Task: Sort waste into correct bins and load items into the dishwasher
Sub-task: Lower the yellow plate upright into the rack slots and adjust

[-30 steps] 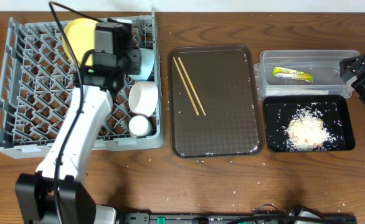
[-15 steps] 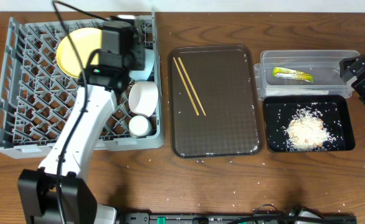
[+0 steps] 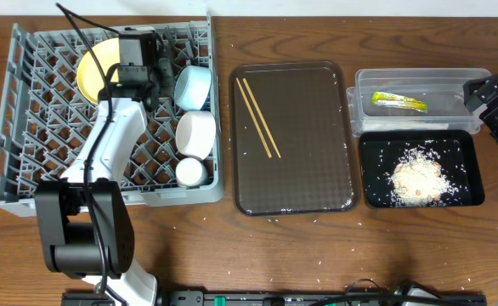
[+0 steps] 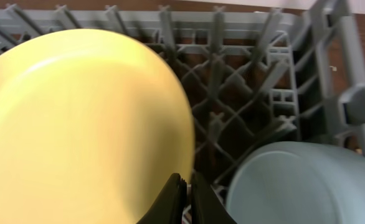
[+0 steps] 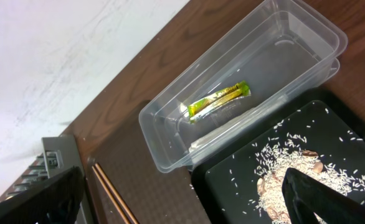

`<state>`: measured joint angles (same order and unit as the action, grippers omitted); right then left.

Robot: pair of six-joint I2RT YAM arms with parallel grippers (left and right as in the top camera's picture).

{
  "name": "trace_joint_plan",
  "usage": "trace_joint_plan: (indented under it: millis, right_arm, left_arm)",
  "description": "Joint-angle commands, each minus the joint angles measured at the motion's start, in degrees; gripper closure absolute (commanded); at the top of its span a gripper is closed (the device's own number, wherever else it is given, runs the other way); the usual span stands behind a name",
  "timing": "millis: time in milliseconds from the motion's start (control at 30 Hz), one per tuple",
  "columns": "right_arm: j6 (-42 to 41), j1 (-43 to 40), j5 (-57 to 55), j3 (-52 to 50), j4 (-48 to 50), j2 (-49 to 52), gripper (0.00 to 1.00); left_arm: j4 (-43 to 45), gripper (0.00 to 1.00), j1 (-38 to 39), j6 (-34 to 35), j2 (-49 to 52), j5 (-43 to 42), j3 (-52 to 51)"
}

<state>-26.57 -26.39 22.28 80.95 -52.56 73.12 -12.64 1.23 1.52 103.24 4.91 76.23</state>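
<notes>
The left tool had its fingers pressed together and empty, just beside the rim of a round yellow plate. The plate leaned among the pegs of a large grey plastic dish rack at the bench's left end. A light blue bowl, a white bowl and a small white cup sat along the rack's right side. The right tool, fingers spread wide, hovered at the bench's right edge beside a clear plastic tub holding a green-and-yellow snack wrapper. Nearer the front edge, a shallow black tray held beige-white rice crumbs. Thin wooden chopsticks lay on a brown serving tray mid-bench.
</notes>
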Motion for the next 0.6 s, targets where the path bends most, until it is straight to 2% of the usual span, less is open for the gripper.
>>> trace_joint_plan:
  millis: [0, 567]
  right_arm:
    - [-0.2, -0.2, 0.2, 0.8, 0.0, 0.1, 0.01]
    - [-0.2, -0.2, 0.2, 0.8, 0.0, 0.1, 0.01]
  left_arm:
    - [0.1, 0.92, -0.5, -0.4, 1.5, 0.5, 1.0]
    - [-2.8, 0.92, -0.5, -0.3, 7.5, 0.5, 0.9]
